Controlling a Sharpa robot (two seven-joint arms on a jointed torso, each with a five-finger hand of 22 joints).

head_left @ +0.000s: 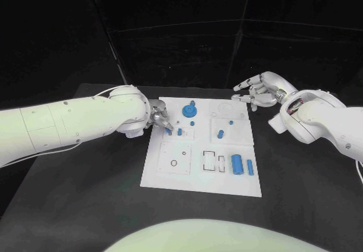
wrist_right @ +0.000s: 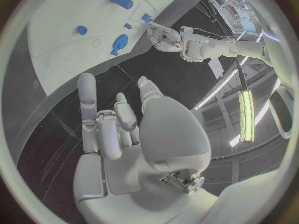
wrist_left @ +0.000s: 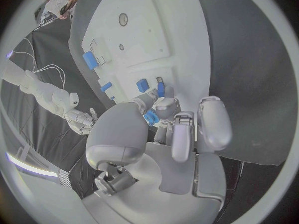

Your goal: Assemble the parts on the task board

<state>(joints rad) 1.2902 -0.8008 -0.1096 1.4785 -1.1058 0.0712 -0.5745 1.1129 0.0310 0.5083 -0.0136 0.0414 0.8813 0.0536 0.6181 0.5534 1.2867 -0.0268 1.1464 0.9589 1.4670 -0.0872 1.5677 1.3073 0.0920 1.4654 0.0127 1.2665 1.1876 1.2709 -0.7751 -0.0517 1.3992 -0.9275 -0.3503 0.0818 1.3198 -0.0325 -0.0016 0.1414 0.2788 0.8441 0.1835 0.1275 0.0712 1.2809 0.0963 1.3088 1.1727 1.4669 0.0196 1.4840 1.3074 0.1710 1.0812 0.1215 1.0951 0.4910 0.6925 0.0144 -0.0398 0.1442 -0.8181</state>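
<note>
**At the board's left edge, a small part is being worked**

Over the left side of the task board [head_left: 174, 181], the left hand [head_left: 159, 119] reaches in with its fingertips down among the small blue pegs [head_left: 179, 132] near the upper left. In the left wrist view its fingers [wrist_left: 163, 107] close around a small blue part [wrist_left: 151, 117], which looks pinched between them, with another blue piece [wrist_left: 142, 85] just beyond. The step in hand appears to be seating or lifting this part at its place on the board.

Toward the middle, the round blue gear piece [head_left: 189, 111] stands near the board's top, a short peg [head_left: 221, 134] sits right of centre, and the long blue cylinder [head_left: 237, 164] lies beside a slimmer blue bar [head_left: 249, 167] near the lower right.

Off the board's upper right corner, the right hand [head_left: 257, 90] hovers above the black table [head_left: 83, 189], fingers apart and holding nothing.

The next move likely calls for lining the pinched part over its socket and pressing it straight down, keeping clear of the neighbouring pegs.
</note>
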